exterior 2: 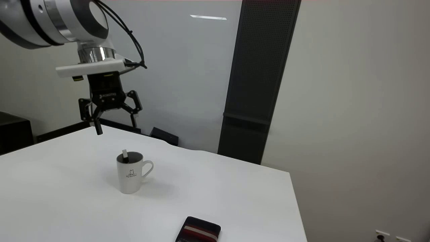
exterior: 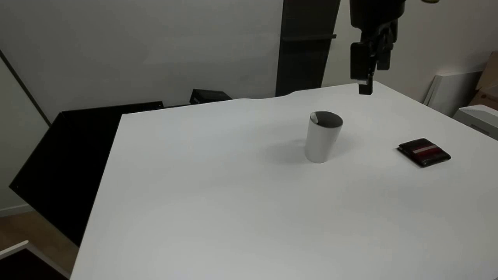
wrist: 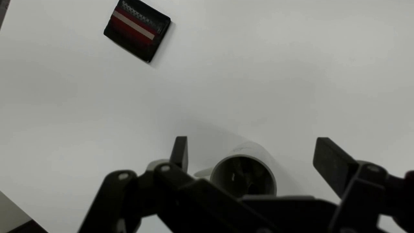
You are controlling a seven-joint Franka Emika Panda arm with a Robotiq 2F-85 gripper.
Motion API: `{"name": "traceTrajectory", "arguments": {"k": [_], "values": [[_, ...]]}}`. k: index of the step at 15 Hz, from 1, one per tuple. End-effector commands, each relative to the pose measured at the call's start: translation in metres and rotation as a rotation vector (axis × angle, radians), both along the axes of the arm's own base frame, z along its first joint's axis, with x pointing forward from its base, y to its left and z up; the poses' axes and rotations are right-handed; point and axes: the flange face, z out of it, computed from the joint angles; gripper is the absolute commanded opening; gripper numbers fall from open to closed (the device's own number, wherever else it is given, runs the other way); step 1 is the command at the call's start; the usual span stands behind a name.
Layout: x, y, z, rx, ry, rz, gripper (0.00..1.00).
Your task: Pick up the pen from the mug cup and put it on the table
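The white mug cup (exterior: 322, 142) stands upright on the white table (exterior: 194, 194); it also shows in an exterior view (exterior 2: 129, 178) with its handle and a small print. The pen (exterior 2: 125, 156) leans inside the mug, with its light end just above the rim and a dark part below. Its light end also shows in an exterior view (exterior: 314, 118). The rest of the pen is hidden in the mug. My gripper (exterior 2: 117, 127) is open and empty, higher than the mug and apart from it. In the wrist view the mug (wrist: 254, 150) appears between the open fingers (wrist: 252, 145), its near edge hidden by the gripper.
A dark wallet with red and light stripes (exterior: 424, 151) lies flat on the table; it also shows in the wrist view (wrist: 137, 30). Black furniture (exterior: 78, 167) stands beside the table. A dark panel (exterior 2: 258, 80) is on the wall behind.
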Motion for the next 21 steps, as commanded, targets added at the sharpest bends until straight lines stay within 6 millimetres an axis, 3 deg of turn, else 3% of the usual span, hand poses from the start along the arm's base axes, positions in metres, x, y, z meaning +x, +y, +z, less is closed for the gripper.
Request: {"name": "traceTrajectory", "arguments": {"k": [1, 5, 11, 21], "values": [[0.001, 0.0, 0.0, 0.0, 0.001, 0.0, 1.0], [0.005, 0.0, -0.002, -0.033, -0.014, -0.022, 1.0], [0.039, -0.003, -0.038, -0.075, 0.032, -0.005, 1.0], [0.081, 0.033, -0.073, -0.081, 0.057, 0.026, 1.0]]}}
